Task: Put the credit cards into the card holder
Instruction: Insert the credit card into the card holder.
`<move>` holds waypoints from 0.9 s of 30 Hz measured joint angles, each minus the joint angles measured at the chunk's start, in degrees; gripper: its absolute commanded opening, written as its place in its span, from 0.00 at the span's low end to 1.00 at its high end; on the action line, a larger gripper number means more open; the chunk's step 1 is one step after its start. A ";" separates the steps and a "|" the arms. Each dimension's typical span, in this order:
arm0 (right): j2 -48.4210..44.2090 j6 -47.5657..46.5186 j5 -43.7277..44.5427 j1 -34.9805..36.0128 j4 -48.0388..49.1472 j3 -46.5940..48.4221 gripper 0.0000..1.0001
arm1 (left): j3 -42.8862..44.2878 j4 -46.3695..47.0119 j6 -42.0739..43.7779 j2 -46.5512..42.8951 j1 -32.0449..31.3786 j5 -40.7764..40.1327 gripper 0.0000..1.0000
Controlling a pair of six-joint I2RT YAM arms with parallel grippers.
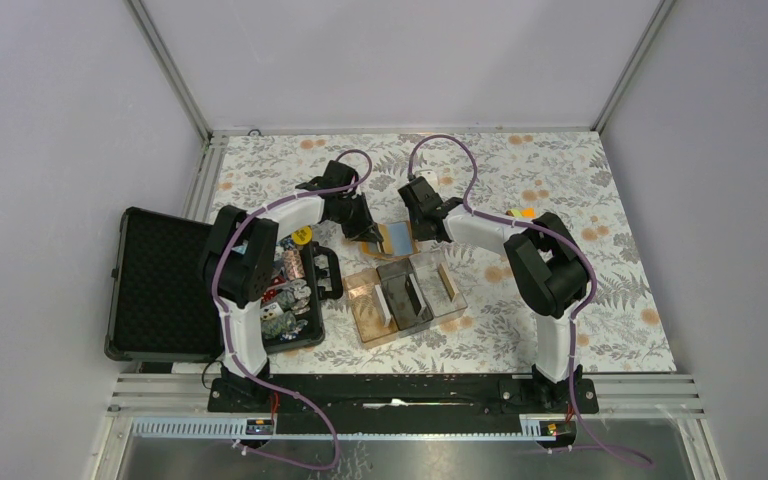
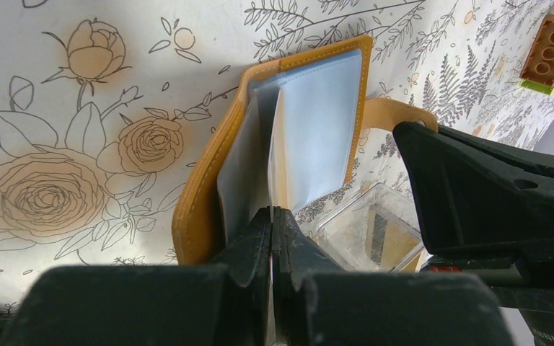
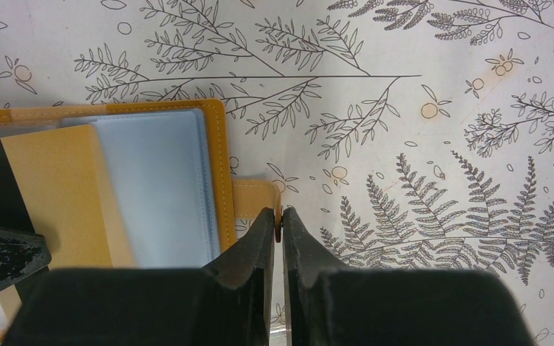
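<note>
Orange-tan leather card holder [image 2: 202, 194] lies open on the floral table [image 3: 404, 144], just beyond the clear plastic tray [image 2: 357, 220]. The left gripper [image 2: 270, 213] pinches a thin tan black-striped card [image 3: 58, 194] among its clear sleeves. The right gripper [image 3: 280, 215] is clamped on its strap tab [image 3: 256, 194].

Both arms reach in from the near edge, grippers meeting mid-bench.

The left arm [image 1: 243, 262] and right arm [image 1: 548, 268] rise from their bases, elbows bent, forearms angled inward. The left gripper [image 2: 271, 210] points down, fingers pressed together on a thin pale card [image 2: 280, 158]. The right gripper [image 3: 280, 213], just beside it, has its fingers pinched on the strap of the card holder [image 3: 221, 144].
</note>
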 measured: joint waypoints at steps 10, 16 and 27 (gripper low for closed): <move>0.15 0.07 0.00 0.00 -0.74 0.81 0.00 | 0.44 0.09 0.42 0.42 -0.31 0.46 0.11; 0.17 0.07 0.02 0.00 -1.20 0.90 0.00 | 1.62 -2.40 2.14 0.81 -0.63 -1.68 0.25; 0.17 0.07 0.02 0.00 -1.27 0.92 0.00 | 3.06 -6.93 5.01 0.81 -1.11 -6.05 0.40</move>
